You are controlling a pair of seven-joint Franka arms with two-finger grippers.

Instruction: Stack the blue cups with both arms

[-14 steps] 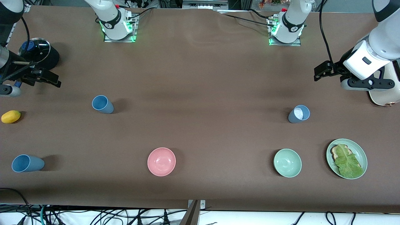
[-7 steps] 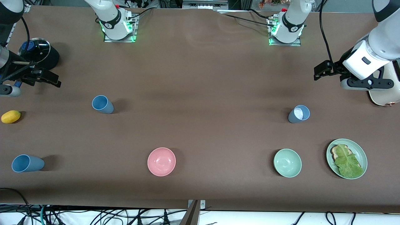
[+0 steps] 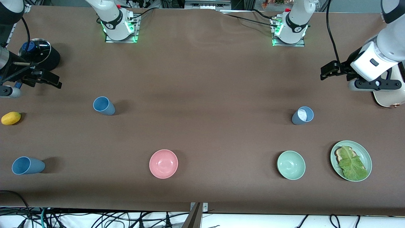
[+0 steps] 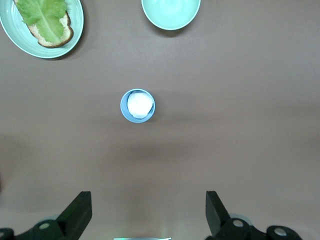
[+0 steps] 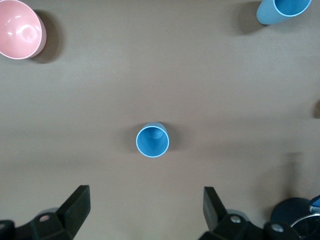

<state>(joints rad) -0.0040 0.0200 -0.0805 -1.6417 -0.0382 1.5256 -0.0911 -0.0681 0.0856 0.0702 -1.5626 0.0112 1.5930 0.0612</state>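
A sky-blue cup (image 3: 103,105) stands toward the right arm's end; it shows in the right wrist view (image 5: 152,140). A second sky-blue cup (image 3: 27,165) stands nearer the front camera and also shows in that view (image 5: 282,10). A grey-blue cup (image 3: 302,115) with something white inside stands toward the left arm's end and shows in the left wrist view (image 4: 138,105). My right gripper (image 3: 47,80) (image 5: 146,210) is open and empty, apart from the first cup. My left gripper (image 3: 327,72) (image 4: 149,212) is open and empty, apart from the grey-blue cup.
A pink bowl (image 3: 163,163), a pale-green bowl (image 3: 291,165) and a green plate (image 3: 364,150) with toast and lettuce lie nearer the front camera. A yellow fruit (image 3: 11,118) and a black lidded pot (image 3: 39,55) are at the right arm's end.
My left gripper has shifted slightly toward the left arm's end of the table. The right arm and the cups have not moved.
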